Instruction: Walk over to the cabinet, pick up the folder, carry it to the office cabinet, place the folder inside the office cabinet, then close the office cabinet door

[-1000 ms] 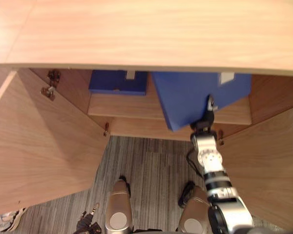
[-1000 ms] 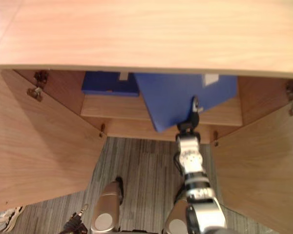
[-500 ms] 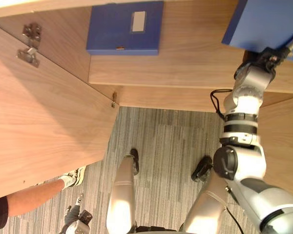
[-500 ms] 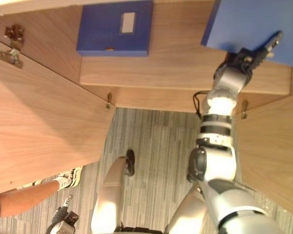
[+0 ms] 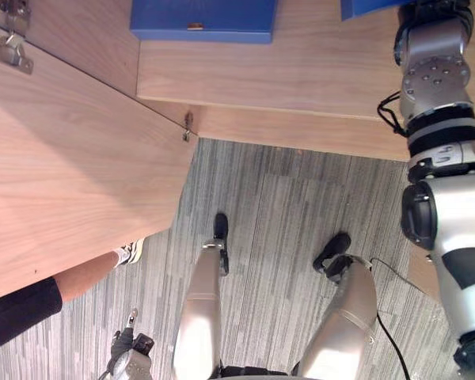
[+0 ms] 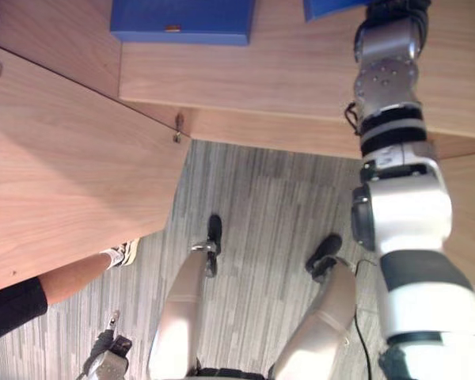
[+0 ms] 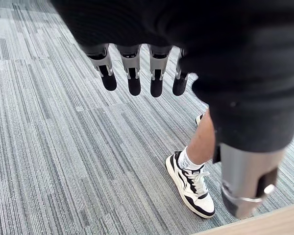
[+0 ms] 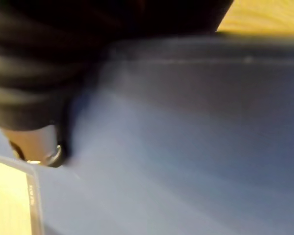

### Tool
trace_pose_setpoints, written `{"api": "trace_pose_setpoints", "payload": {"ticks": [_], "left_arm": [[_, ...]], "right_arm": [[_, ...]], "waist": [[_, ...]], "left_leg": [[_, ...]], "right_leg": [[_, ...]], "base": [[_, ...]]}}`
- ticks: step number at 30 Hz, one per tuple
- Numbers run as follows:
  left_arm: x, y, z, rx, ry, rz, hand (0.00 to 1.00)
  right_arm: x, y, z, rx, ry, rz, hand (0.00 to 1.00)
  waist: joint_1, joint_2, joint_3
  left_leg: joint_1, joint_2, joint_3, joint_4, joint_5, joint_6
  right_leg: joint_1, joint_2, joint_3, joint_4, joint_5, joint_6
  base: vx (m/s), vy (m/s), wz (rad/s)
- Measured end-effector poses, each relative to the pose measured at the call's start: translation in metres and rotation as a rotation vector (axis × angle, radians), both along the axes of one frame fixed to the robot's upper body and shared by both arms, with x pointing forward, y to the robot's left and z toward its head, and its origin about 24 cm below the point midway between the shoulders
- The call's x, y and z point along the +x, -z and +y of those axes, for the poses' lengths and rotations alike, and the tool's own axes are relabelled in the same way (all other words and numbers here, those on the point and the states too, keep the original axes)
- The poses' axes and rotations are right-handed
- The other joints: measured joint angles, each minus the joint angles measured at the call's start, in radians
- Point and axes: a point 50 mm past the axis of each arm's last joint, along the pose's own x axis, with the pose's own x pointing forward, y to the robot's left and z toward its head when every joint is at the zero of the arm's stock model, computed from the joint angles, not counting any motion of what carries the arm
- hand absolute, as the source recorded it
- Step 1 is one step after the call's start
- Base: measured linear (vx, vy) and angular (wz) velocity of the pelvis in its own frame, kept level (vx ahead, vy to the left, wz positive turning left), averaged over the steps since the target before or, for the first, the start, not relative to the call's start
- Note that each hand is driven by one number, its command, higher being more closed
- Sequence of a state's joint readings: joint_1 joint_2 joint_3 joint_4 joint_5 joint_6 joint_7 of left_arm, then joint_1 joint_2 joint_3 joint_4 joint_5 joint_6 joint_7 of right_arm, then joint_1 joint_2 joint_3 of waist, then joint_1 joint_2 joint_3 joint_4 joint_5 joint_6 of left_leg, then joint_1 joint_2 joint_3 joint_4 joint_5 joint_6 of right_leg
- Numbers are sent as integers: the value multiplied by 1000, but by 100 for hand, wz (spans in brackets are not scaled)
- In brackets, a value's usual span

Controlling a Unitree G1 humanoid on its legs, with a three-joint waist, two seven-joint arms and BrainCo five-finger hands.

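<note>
The camera has tipped down toward the floor since the earlier frame, so the cabinet top has slid out of view. The folder [image 5: 368,7] now sits farther in over the shelf [image 5: 301,71], with just a blue corner of it showing at the far right. A person's leg [image 5: 87,273] has come further in from the left, below the open left door [image 5: 71,166].

The right arm reaches up to the far right, and the right hand [image 8: 32,139] lies against the folder's blue face, near a white label [image 8: 10,200]. This hand is clamped on the folder.

A second blue folder [image 5: 202,17] lies flat on the same shelf to the left, well apart from the first. A metal hinge [image 5: 8,47] sits on the left door's far edge.

The left hand [image 7: 131,73] hangs low on the near left over the striped grey carpet [image 5: 277,222], its fingers straight, side by side and holding nothing. The person's black and white shoe [image 7: 193,188] stands on the carpet near it.
</note>
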State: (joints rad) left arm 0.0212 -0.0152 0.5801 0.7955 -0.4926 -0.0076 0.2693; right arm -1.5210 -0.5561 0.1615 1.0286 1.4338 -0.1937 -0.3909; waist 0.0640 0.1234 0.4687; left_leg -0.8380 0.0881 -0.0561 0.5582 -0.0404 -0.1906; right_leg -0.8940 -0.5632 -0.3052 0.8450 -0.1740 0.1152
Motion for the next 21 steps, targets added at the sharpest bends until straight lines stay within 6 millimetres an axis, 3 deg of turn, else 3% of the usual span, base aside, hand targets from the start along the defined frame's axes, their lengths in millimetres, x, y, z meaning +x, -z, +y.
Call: {"api": "trace_pose_setpoints", "payload": {"ticks": [7, 8, 16, 21], "left_arm": [[1, -1, 1, -2, -21, -6, 0], [1, -1, 1, -1, -21, -5, 0], [2, -3, 3, 9, -25, -9, 0], [4, -5, 4, 18, -25, -14, 0]], "right_arm": [[-4, -13, -1, -55, 26, -18, 100], [-5, -14, -1, -55, 26, -21, 0], [-12, -38, 6, -63, 0, -97, 0], [-10, -34, 10, -21, -28, -98, 0]], "waist": [[-6, 1, 2], [-7, 2, 2], [15, 14, 8], [15, 14, 8]], "left_leg": [[-28, 6, -4, -8, 22, -8], [-32, 6, -6, -5, 22, -9], [-50, 24, -9, 26, 18, -11], [-49, 33, -9, 44, 12, -13]], "right_leg": [[-49, 3, 6, 27, -6, -22], [-52, 4, 6, 29, -7, -23], [-62, 23, 8, 37, -1, -36], [-60, 34, 12, 37, 2, -41]], "base": [[44, -51, 1], [42, -41, -2], [28, -34, -6], [57, -30, -7]]}}
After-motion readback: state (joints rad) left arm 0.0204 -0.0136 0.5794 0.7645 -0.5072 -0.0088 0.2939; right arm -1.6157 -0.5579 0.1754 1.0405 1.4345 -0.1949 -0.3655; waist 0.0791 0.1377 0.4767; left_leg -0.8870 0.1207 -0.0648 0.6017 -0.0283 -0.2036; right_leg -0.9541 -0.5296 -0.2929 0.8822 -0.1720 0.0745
